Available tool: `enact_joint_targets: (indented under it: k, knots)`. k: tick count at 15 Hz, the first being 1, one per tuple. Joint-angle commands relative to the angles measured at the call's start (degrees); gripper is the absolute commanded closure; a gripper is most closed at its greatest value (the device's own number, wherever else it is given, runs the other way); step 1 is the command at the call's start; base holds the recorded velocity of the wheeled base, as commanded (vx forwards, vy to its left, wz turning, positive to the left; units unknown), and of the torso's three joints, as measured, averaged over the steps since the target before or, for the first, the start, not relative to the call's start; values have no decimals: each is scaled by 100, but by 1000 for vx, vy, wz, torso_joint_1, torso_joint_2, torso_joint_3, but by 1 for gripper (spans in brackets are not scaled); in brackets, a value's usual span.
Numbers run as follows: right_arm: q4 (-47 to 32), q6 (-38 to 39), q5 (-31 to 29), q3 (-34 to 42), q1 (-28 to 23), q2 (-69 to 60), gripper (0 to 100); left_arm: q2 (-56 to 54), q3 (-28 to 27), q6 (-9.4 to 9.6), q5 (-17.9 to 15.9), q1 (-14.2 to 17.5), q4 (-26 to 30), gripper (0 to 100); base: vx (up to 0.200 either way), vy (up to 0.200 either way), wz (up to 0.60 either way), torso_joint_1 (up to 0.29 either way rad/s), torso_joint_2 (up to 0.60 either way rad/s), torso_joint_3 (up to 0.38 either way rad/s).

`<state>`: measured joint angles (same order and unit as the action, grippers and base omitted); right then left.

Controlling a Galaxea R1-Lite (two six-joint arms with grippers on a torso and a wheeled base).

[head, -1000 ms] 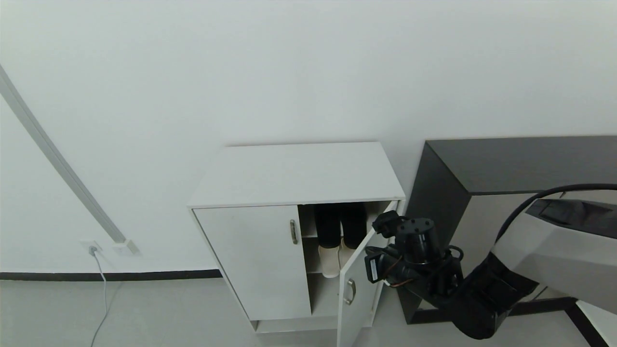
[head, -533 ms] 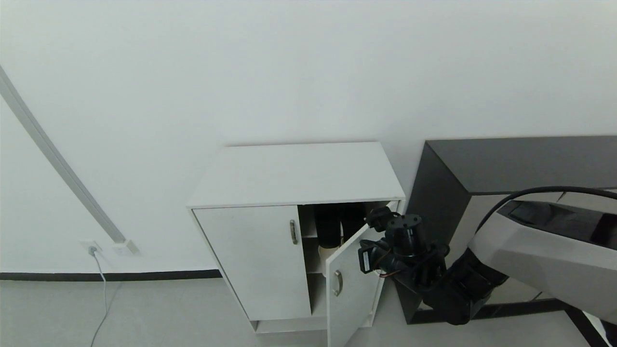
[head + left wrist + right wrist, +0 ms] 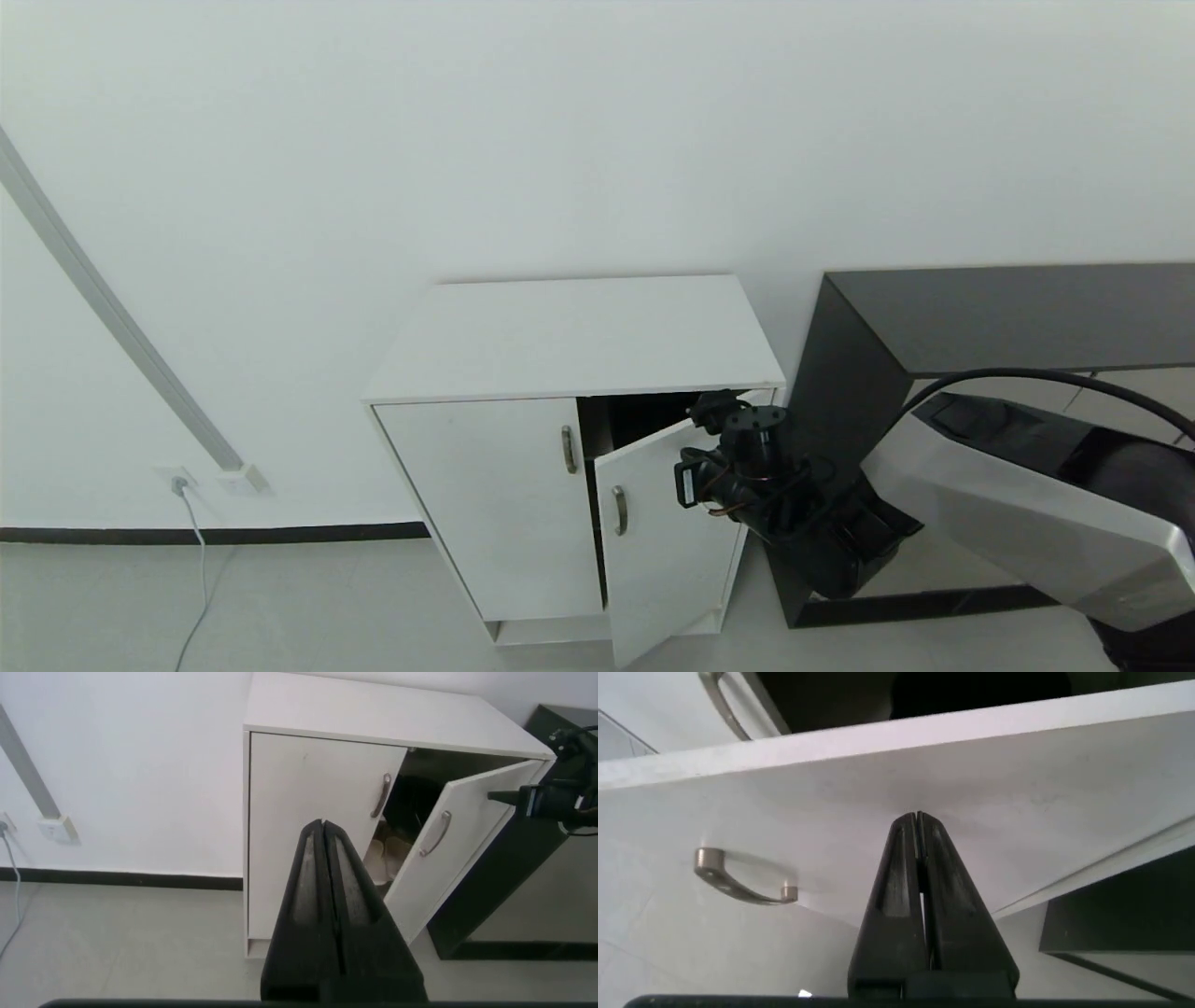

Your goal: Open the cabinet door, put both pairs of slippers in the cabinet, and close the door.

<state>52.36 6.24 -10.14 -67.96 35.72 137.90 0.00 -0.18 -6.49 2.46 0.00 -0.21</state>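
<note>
The right door (image 3: 663, 523) of the cabinet (image 3: 569, 336) has swung a good way round in the last second. It stood wide open then, edge toward the room, with the shelves plain to see. Now it hangs at a slant, a dark gap left along its top and at the hinge-free side, next to the left door (image 3: 485, 504), which is closed.

The right pincer (image 3: 707, 408) has followed the door in. It is clenched on nothing, its tips pressed against the door's outer face near the top, well above the handle (image 3: 618, 511). So it is pushing, not pulling.

The slippers (image 3: 388, 854) are inside; from the left arm's side a pale pair shows on a shelf through the gap, with something dark above it that I cannot make out.

The left pincer (image 3: 322, 831) is clenched too, empty, held well back from the cabinet.

I'd judge the loading done and the closing nearly so; a little more of the same push should seat the door.
</note>
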Motion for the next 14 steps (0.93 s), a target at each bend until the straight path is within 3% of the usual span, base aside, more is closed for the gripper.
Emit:
enact_joint_targets:
  k: [1, 14]
  knots:
    - [-24, -9, 4, -209, -39, 167, 100, 0, 1, -2, 0, 9, 3, 100, 0, 0, 0, 0, 0, 0]
    - [-578, -35, 12, -1413, -425, 668, 100, 0, 1, 7, -9, 0, 3, 100, 0, 0, 0, 0, 0, 0]
